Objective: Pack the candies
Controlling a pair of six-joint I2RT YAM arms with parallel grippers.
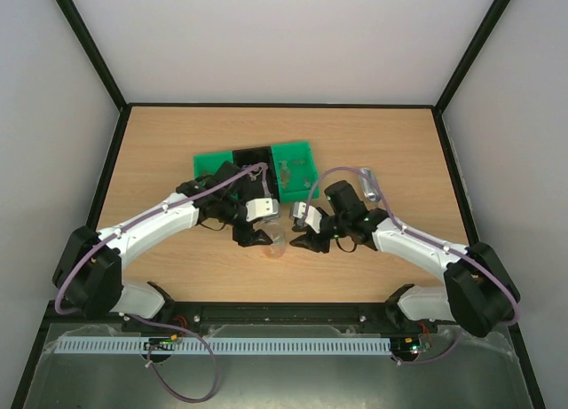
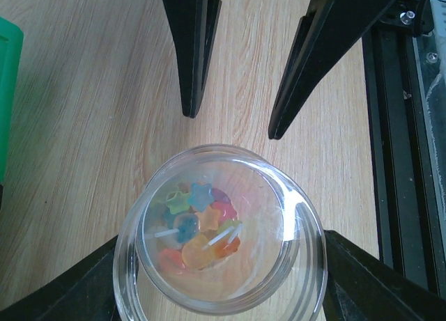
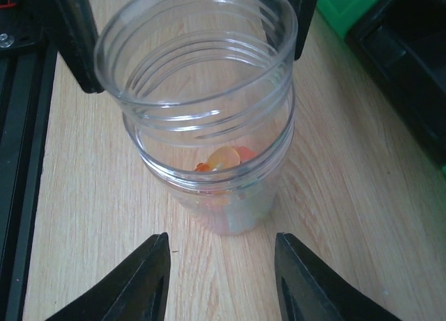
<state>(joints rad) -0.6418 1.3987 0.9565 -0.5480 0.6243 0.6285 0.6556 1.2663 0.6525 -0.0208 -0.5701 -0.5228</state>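
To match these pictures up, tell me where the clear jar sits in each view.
Top external: clear jar just below the middle.
Left wrist: bottom centre, seen from above.
Right wrist: upper centre.
Shared landmark: green tray, at the left edge in left wrist, top right in right wrist.

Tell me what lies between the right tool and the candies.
From the right tool: bare table, then the wall of the clear jar holding the candies; the right wrist view shows it.
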